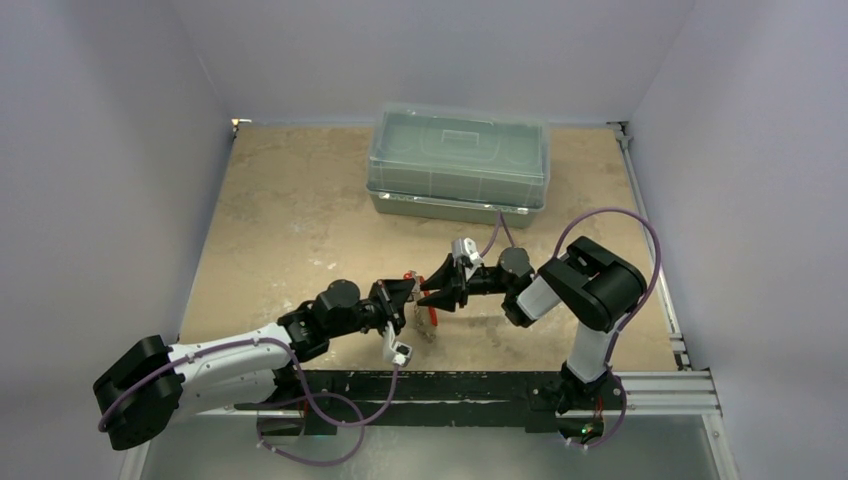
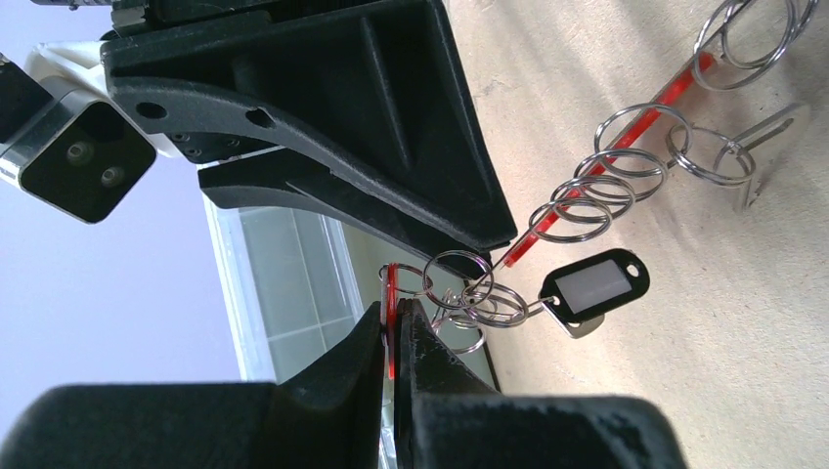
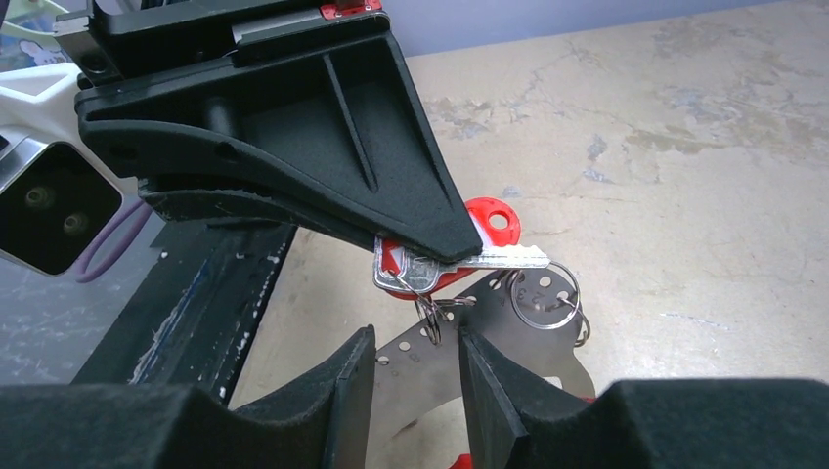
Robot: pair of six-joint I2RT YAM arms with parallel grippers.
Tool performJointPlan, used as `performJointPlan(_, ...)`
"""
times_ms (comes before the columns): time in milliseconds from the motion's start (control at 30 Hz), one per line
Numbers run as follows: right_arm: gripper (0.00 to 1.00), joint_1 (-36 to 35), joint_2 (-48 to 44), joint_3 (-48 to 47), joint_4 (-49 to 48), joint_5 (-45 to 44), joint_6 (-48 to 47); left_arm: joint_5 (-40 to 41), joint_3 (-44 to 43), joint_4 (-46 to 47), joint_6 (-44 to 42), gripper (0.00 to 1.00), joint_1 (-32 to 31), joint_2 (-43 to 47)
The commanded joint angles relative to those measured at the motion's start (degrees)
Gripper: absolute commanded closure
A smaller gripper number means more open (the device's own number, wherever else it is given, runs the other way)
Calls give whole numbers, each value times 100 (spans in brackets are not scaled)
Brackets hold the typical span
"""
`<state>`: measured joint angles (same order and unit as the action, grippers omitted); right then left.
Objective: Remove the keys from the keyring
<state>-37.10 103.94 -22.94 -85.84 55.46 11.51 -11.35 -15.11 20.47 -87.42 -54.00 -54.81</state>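
1. Top external view. The left gripper and right gripper met tip to tip at centre frame, over the table. The keyring showed as a red fleck just below them. A clear plastic box stood well apart at upper centre. The keys were too small to resolve here.

2. Left wrist view. The left fingers, at bottom centre, were clamped with no gap onto a thin red piece. I could not tell whether this was a key's red head. A cluster of split rings hung just right of the pinch, carrying a black key tag. The keyring's red edge ran to the upper right, strung with more rings. Whether it touched the table was unclear.

3. Right wrist view. The right fingers, at the bottom, stood partly apart. Small rings hung in the gap, and no contact was visible. The left gripper's tip, above, pressed on the red piece and a silver key at centre frame. The keyring's pale plate lay beneath.

4. Judgement: the task was mid-separation, with no key seen free. The left held the bundle while the right lined up. The next move calls for the right jaws to close squarely on one ring or key and then work it off. The parts are tiny, so a slip seems likely.
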Motion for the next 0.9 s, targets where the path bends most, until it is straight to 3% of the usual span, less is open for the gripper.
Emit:
performJointPlan(0,62,-4,138,-101,-641,60,152,-196,-191,240,141,100,32,16)
performJointPlan(267,84,-5,201,-51,-790,114,169,-161,-246,239,166,100,35,-13)
performJointPlan(467,63,0,210,-90,-859,73,272,-238,-245,212,131,100,36,4)
performJointPlan(867,59,-4,289,-132,-1089,79,429,-332,-225,179,89,100,38,-4)
